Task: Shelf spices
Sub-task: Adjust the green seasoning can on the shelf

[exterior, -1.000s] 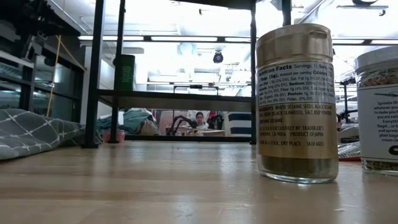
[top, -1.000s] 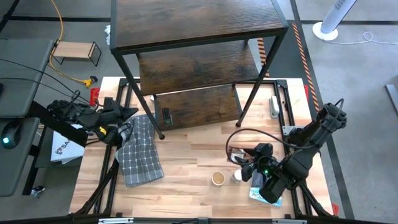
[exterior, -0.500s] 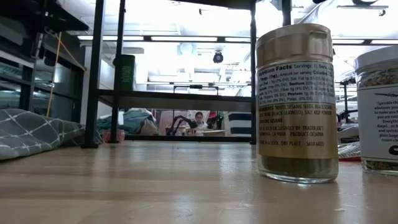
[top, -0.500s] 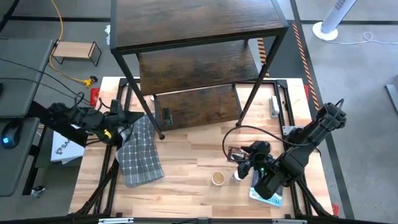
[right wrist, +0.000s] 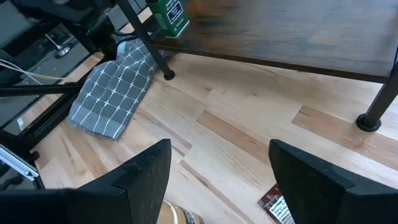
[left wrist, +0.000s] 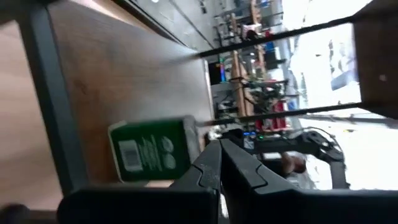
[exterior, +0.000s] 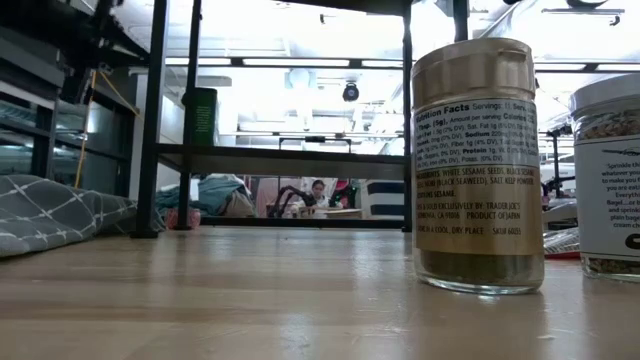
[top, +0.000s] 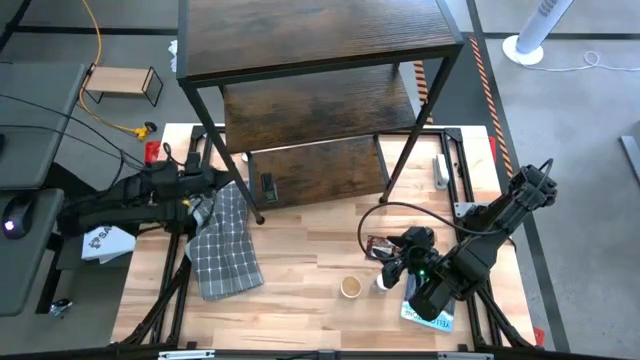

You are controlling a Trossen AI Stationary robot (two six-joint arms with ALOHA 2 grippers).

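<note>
At the table's [top: 300, 240] left edge the left gripper [top: 212, 180] reaches toward the shelf [top: 310, 40], its jaws pressed together and holding nothing, high above the grey checked cloth [top: 225, 245] that lies on the table. In the left wrist view the closed fingers [left wrist: 217, 168] point at a green tin [left wrist: 152, 152] standing on the shelf's bottom board; the same green tin shows in the high view near that board's left end, just beside the shelf's near-left leg. Farther right, near the table's near edge, a gold-lidded jar [top: 350, 287] stands upright on the bare wood, and a white-capped jar [top: 382, 283] stands just beside it on its right. The right gripper [top: 398, 262] hangs over these two jars with its jaws spread wide and nothing between them. A small dark packet [top: 377, 245] lies on the table just beyond the gripper, and a blue-and-white book [top: 425, 315] lies under the right arm near the table's right near corner.
</note>
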